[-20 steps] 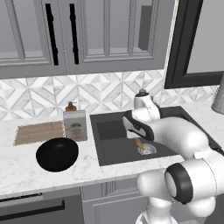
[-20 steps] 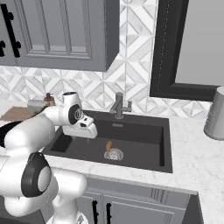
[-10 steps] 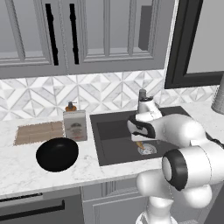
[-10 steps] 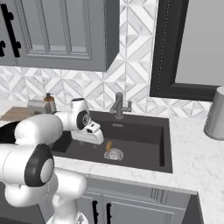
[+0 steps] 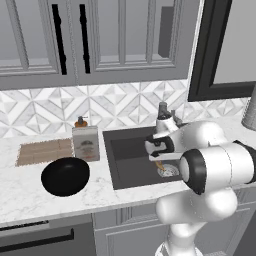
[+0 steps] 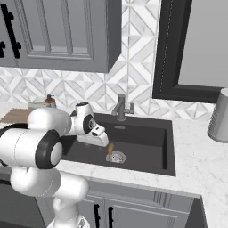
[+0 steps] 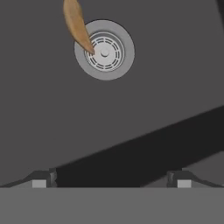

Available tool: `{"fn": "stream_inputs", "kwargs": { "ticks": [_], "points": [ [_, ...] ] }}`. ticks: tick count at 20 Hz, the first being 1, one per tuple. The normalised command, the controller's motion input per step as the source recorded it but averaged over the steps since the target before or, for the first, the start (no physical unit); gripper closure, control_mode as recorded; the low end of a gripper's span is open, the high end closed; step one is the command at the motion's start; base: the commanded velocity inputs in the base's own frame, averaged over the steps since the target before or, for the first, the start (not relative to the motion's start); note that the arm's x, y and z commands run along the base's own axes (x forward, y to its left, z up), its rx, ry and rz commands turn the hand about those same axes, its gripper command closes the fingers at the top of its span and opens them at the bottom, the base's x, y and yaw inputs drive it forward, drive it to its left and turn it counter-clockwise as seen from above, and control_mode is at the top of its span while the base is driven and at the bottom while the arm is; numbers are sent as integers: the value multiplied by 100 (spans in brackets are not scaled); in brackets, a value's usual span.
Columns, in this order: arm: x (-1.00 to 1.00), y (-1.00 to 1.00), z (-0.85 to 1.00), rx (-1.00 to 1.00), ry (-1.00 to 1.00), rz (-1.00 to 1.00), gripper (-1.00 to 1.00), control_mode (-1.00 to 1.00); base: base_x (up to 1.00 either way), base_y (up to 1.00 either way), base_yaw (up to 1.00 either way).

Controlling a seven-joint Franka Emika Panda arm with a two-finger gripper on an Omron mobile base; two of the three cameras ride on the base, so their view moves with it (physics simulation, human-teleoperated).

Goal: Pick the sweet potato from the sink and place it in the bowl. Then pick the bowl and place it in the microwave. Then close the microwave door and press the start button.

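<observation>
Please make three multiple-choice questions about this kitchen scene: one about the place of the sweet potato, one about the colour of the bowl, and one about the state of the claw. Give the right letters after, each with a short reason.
1. Where does the sweet potato lie?
A. in the sink, with one end over the drain
B. inside the bowl
C. on the woven mat

2. What colour is the bowl on the counter?
A. white
B. black
C. orange

3. In what state is the claw?
A. shut on the sweet potato
B. shut on the faucet
C. open and holding nothing

Answers:
1 A: the sweet potato rests on the floor of the sink, its tapered end over the round drain.
2 B: the bowl is glossy black, left of the sink.
3 C: the claw has its fingertips far apart, with nothing between them.
</observation>
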Motion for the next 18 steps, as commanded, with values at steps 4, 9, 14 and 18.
{"fn": "stream_inputs", "kwargs": {
  "ticks": [4,9,14,18],
  "points": [
    [38,-4,-34,-4,0,0,-100,-100,0,0,0],
    [33,-22,-33,-2,0,0,-100,-100,0,0,0],
    [65,-5,-29,0,0,3,-100,-100,0,0,0],
    [48,0,-27,-1,0,6,-100,-100,0,0,0]
  ]
}}
